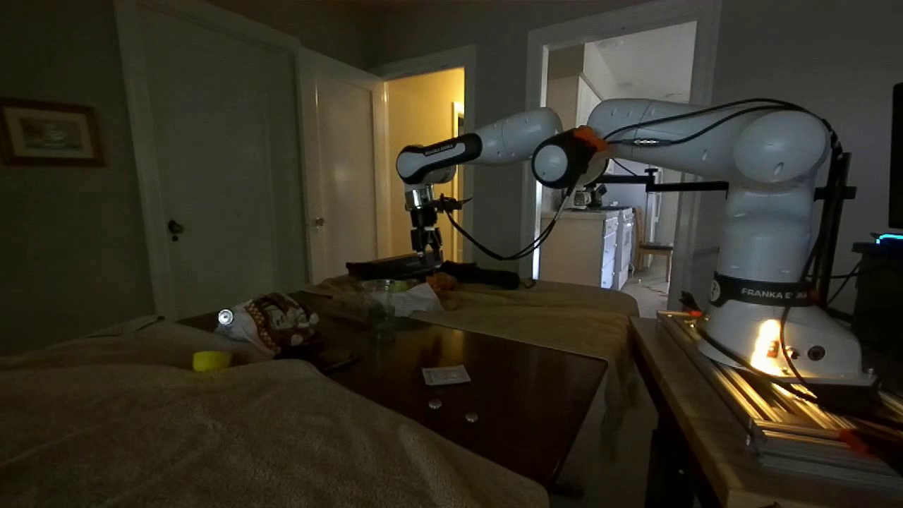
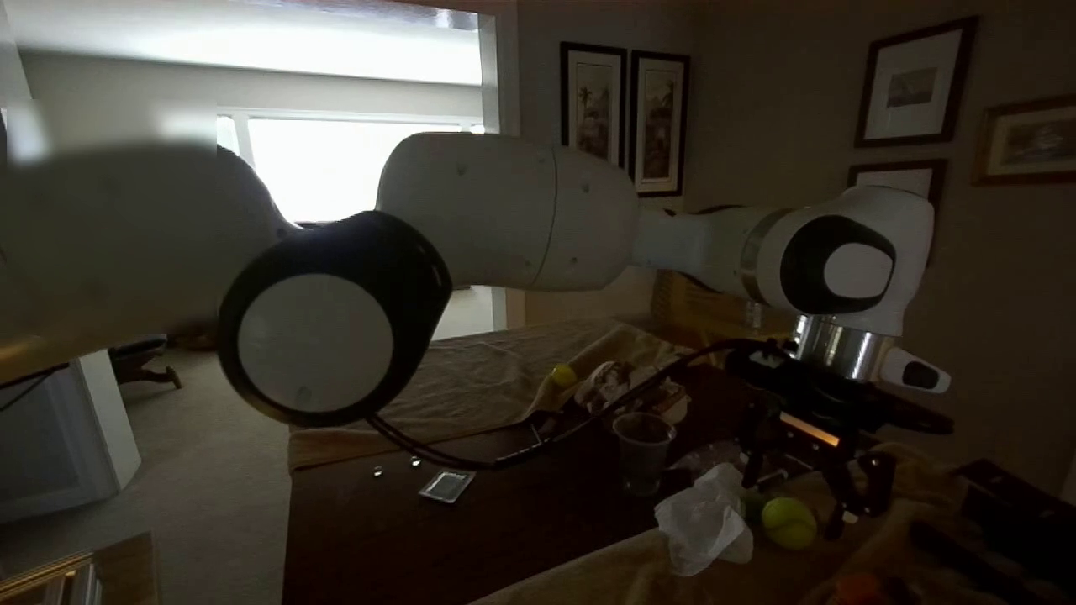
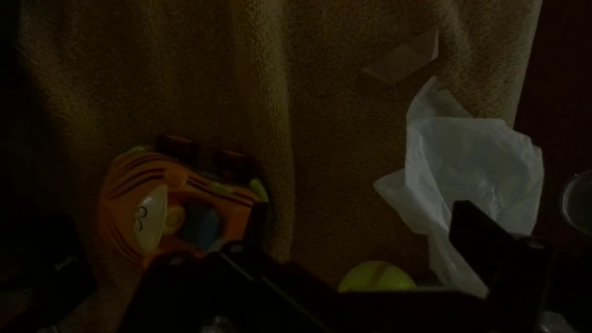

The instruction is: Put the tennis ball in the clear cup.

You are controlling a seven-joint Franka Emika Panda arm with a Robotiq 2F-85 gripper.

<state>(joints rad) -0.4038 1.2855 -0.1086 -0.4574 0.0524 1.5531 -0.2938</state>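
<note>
The tennis ball (image 2: 788, 523) lies on the tan cloth beside crumpled white paper. In the wrist view only the top of the tennis ball (image 3: 377, 276) shows, the rest hidden behind the dark gripper body. My gripper (image 3: 360, 215) is open, its fingers wide apart with nothing held between them. An exterior view has the gripper (image 1: 429, 255) pointing down above the cloth. The clear cup (image 2: 643, 454) stands upright on the dark table, past the paper from the ball. Its rim (image 3: 578, 203) just enters the wrist view at the right edge.
White paper (image 3: 476, 171) lies between ball and cup. An orange toy car (image 3: 185, 208) sits on the cloth at the left of the wrist view. A patterned bag (image 1: 275, 321), a squat yellow object (image 1: 211, 361) and a flat packet (image 1: 446, 375) are farther off.
</note>
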